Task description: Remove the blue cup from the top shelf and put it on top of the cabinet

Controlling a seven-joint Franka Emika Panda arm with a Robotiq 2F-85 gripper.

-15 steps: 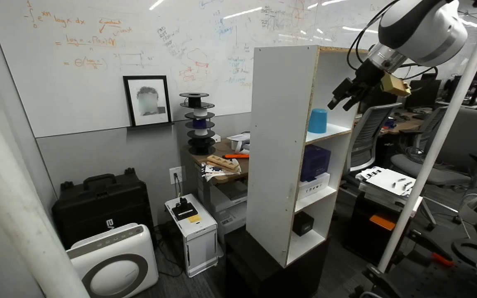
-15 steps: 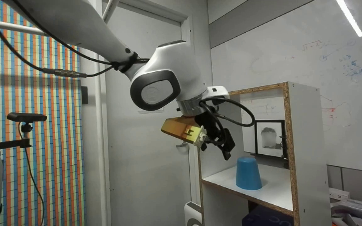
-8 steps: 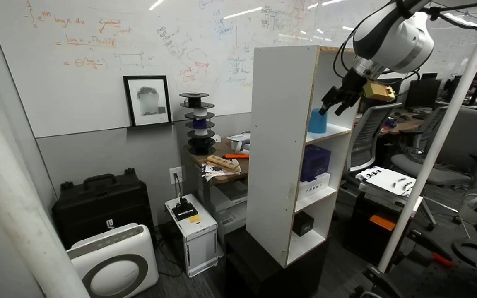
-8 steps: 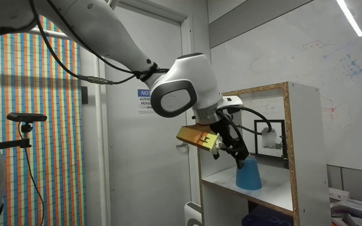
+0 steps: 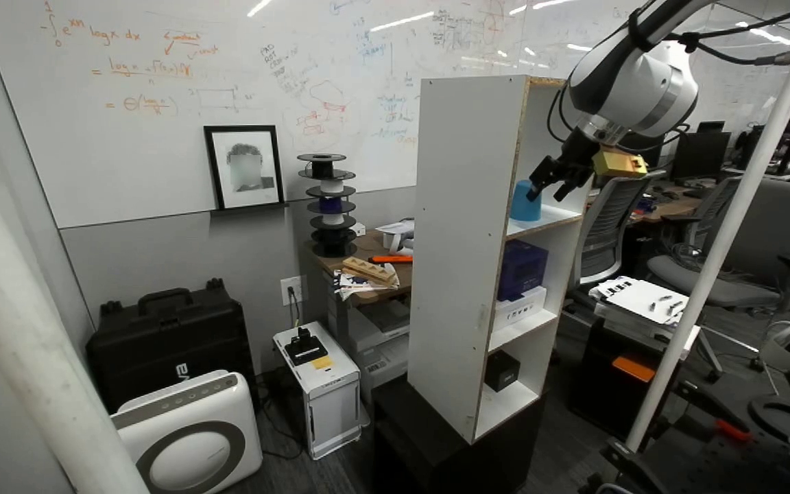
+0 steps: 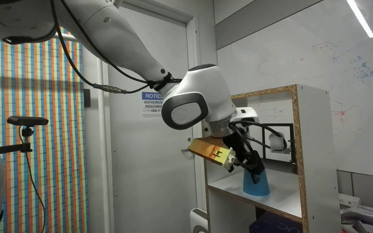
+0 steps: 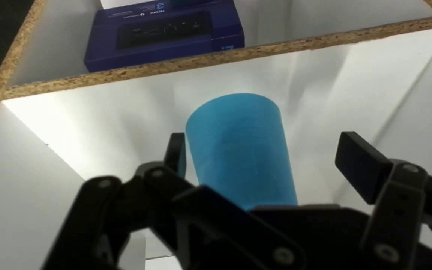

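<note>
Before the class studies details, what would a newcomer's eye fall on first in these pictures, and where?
Probably the blue cup, standing wide end down on the top shelf of the tall white cabinet. Next, the black Robotiq gripper, open, with that cup showing between its jaws in the wrist view. The multicoloured striped panel at the left of an exterior view also stands out.

Blue cup [image 7: 242, 150], narrow end up, standing on top shelf [image 6: 285, 194], inside tall white open-fronted cabinet [image 5: 463, 240]
</note>
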